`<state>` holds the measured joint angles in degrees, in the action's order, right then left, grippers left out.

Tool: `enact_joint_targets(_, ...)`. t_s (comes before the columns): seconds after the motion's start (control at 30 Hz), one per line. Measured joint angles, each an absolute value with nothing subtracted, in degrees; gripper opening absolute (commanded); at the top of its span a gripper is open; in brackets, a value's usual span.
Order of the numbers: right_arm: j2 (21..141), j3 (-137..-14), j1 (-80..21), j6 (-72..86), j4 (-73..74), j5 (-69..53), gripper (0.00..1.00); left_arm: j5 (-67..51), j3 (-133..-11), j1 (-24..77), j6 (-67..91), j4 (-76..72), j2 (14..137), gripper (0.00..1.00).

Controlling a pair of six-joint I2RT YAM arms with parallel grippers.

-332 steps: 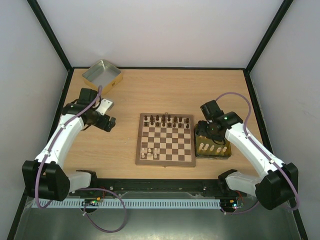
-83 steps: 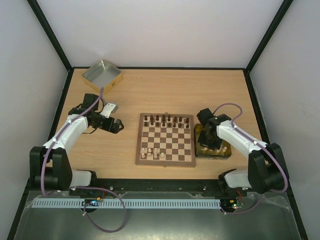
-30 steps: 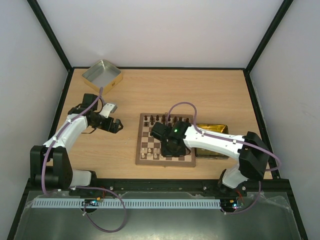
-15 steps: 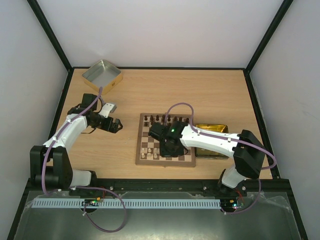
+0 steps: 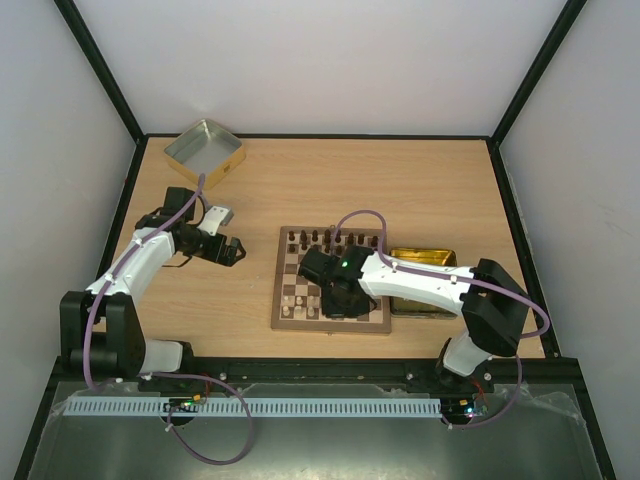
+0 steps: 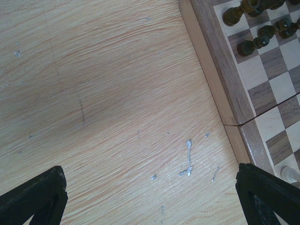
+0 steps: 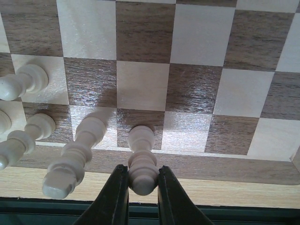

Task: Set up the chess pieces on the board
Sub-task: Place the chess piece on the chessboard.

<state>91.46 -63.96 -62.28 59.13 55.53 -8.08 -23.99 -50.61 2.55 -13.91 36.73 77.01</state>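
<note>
The board [image 5: 330, 326] lies mid-table, with dark chess pieces [image 5: 330, 238] along its far rows and a few cream ones [image 5: 298, 303] near its front left. My right gripper [image 7: 142, 177] is shut on the head of a cream piece [image 7: 140, 140]. That piece stands upright with its base on a dark square of the board's [image 7: 140, 84] nearest row. Other cream pieces [image 7: 70, 159] stand just left of it. From above, the right gripper [image 5: 338, 295] hangs over the board's near half. My left gripper [image 6: 150, 201] is open above bare table, left of the board's frame [image 6: 211, 61].
An open metal tin [image 5: 204, 150] sits at the back left corner. A gold tin tray [image 5: 425, 258] lies just right of the board, partly under the right arm. Dark pieces [image 6: 253, 44] show at the left wrist view's upper right.
The right arm has swung from the tray on the right to the board's near rows, carrying a cream piece; in the last second it barely shifted. The left arm has shifted slightly right and lower.
</note>
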Motion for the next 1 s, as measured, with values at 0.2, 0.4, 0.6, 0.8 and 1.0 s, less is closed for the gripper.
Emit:
enact_joint_targets(0.2,91.5,-64.0,-62.3,59.1,55.2,-8.0,0.10,-24.0,-50.6,2.5,-13.9,36.8,77.0,0.98)
enact_joint_targets(0.4,91.7,-64.0,-62.3,58.8,55.0,-8.1,0.27,-24.0,-50.6,2.5,-13.9,36.8,77.0,0.98)
enact_joint_targets(0.6,92.6,-64.0,-62.3,58.3,54.7,-7.7,0.30,-24.0,-50.6,2.2,-13.9,36.8,77.0,0.98)
enact_joint_targets(0.8,92.7,-65.7,-62.2,58.3,55.3,-6.3,0.32,-24.0,-50.6,2.2,-13.9,36.8,77.0,0.98)
enact_joint_targets(1.0,92.7,-67.8,-60.7,57.8,56.7,-4.9,0.33,-24.0,-50.6,2.2,-13.9,36.8,77.2,0.98)
